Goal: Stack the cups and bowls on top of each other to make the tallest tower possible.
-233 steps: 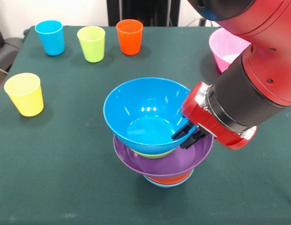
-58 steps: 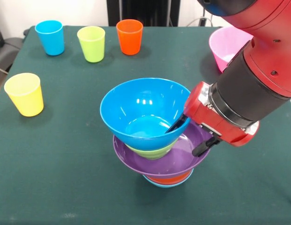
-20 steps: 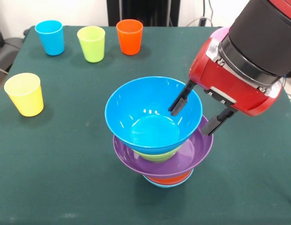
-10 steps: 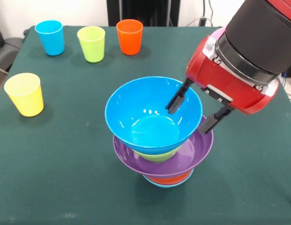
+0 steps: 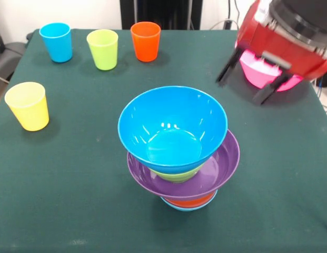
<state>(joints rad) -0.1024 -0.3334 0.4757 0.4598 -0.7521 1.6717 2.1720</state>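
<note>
The tower [image 5: 179, 158] stands mid-table: a deep blue bowl [image 5: 172, 128] on top, then a green bowl [image 5: 174, 175], a wide purple bowl [image 5: 216, 174], an orange bowl [image 5: 189, 201] and a light-blue bowl [image 5: 181, 207] lowest. My gripper [image 5: 247, 81] is open and empty, lifted up and to the right of the tower, in front of the large pink bowl [image 5: 258, 74]. The blue cup [image 5: 56, 42], lime green cup [image 5: 102, 49] and orange cup [image 5: 145, 41] stand in a row at the far left. The yellow cup [image 5: 27, 106] stands alone at the left.
The green tablecloth's [image 5: 73, 184] far edge runs behind the cup row, and its right edge lies close to the pink bowl. A dark pedestal [image 5: 160, 11] stands beyond the table's far side.
My gripper was shut on the blue bowl's rim, opened and let it go onto the stack, then rose and drew back to the upper right toward the pink bowl.
</note>
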